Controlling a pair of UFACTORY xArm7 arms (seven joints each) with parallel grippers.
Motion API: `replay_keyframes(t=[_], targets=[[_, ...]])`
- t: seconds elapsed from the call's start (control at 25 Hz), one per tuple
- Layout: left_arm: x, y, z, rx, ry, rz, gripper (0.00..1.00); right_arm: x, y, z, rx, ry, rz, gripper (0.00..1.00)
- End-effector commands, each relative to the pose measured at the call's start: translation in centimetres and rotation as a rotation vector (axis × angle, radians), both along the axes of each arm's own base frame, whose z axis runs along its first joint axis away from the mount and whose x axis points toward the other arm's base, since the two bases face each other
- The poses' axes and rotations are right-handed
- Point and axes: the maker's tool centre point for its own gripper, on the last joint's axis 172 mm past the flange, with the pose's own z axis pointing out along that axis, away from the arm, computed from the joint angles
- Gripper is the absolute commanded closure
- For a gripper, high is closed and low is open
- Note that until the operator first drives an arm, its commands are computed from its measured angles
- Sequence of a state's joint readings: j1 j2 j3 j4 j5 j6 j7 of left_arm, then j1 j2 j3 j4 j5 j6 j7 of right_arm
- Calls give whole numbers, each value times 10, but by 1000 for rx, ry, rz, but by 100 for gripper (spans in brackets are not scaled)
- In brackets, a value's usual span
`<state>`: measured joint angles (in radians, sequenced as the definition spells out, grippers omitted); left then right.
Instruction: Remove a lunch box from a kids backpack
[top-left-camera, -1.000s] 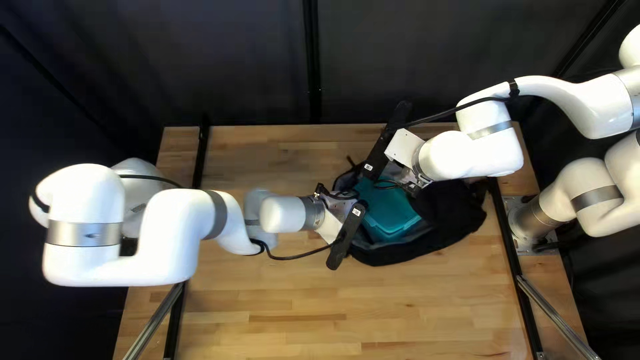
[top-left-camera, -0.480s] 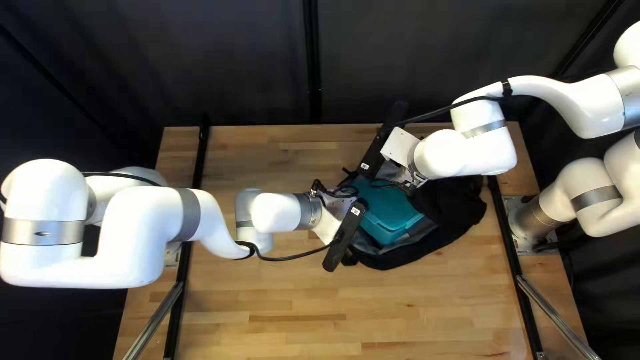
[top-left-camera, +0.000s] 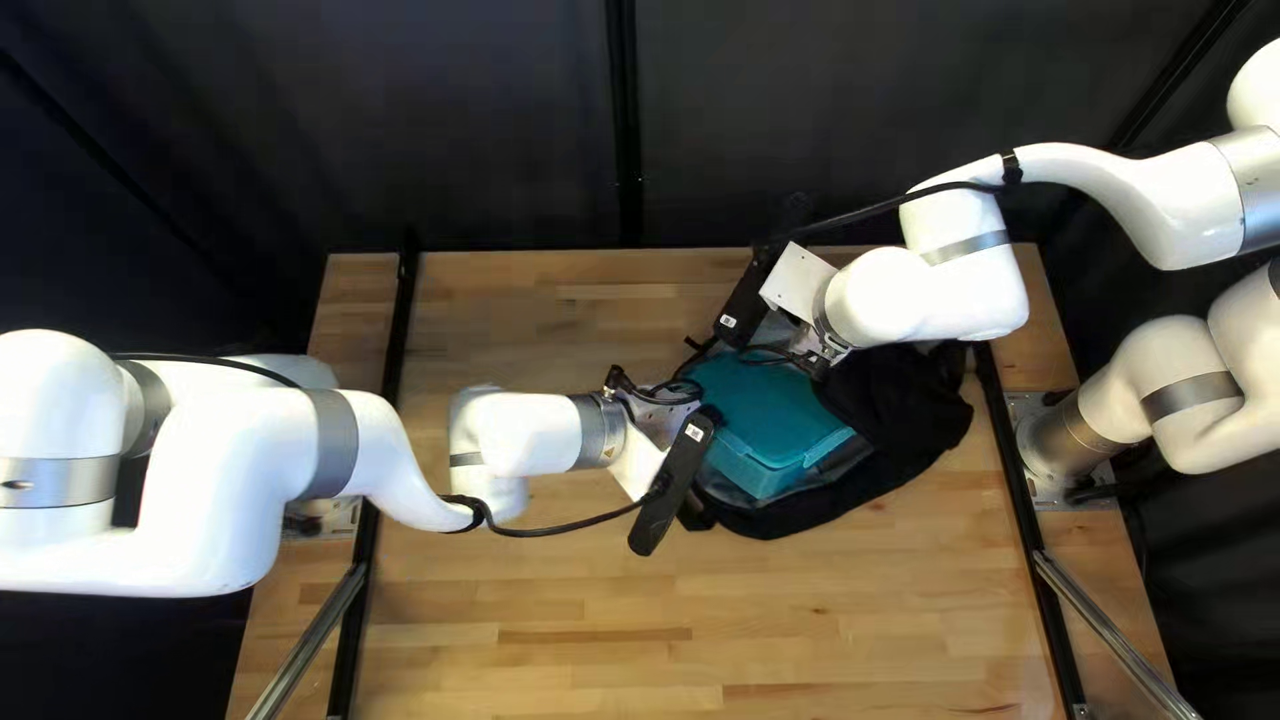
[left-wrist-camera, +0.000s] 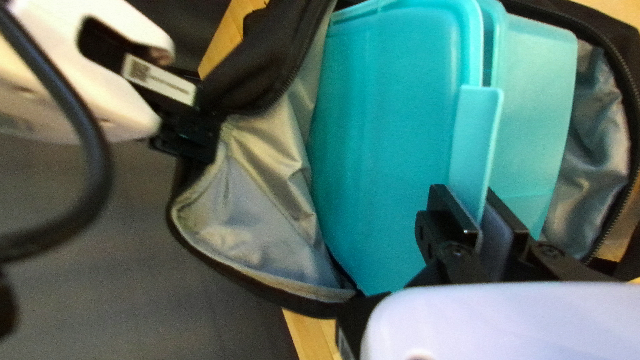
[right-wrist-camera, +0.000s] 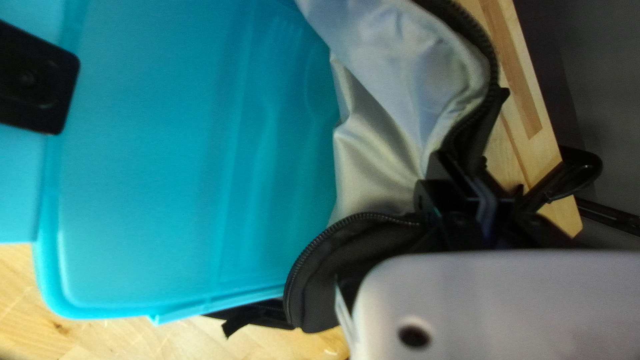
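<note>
One lunch box [top-left-camera: 763, 407], one backpack [top-left-camera: 914, 407] and two arms [top-left-camera: 954, 294] show.

pale wooden table [top-left-camera: 560, 600]; black backpack [top-left-camera: 914, 407] lying open on it, right of middle.

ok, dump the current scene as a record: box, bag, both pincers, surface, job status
lunch_box: teal, in the backpack's open mouth; depth inside unclear
backpack: black, unzipped, lying on the table
lining: grey, exposed beside the box
left_pincer: shut on the box's side latch
right_pincer: shut on the backpack's edge, by the zipper
surface: wooden table
job_status: box gripped, not yet free of the bag
</note>
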<state>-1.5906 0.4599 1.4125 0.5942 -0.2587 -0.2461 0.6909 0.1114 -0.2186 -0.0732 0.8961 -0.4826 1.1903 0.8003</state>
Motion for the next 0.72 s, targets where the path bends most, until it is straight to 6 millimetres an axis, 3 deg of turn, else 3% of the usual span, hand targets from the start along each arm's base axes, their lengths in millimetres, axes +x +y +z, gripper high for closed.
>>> replay_keyframes(t=[0.04,0.48,0.72], targets=[[-5,-11,16,-5,-6,7,100,-2,-2,-1,-1,2,-4,100],[-45,-58,64,-3,9,30,100,-9,-14,-4,-6,12,-19,100],[-79,-62,91,-47,58,69,100,-32,-13,-9,-6,19,-33,100]])
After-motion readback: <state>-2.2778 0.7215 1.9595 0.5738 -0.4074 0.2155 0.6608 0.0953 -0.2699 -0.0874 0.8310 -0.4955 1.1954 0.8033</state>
